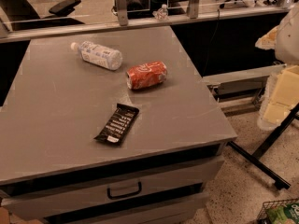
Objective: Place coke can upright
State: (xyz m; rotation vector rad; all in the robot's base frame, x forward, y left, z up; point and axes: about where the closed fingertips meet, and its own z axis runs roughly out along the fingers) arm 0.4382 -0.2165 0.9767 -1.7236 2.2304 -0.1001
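Camera view, coke can (146, 74) on side, gripper (281, 97) far rt, well apart

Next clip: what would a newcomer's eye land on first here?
The red coke can lies on its side near the middle of the grey table, the brightest thing there. A clear water bottle lies behind it to the left, and a black snack wrapper lies flat nearer the front edge. The gripper is at the far right.

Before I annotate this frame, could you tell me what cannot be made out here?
Coke can: on its side, underside hidden against the table.
Snack bar wrapper: print too small to read.
Gripper: cut by the right edge.
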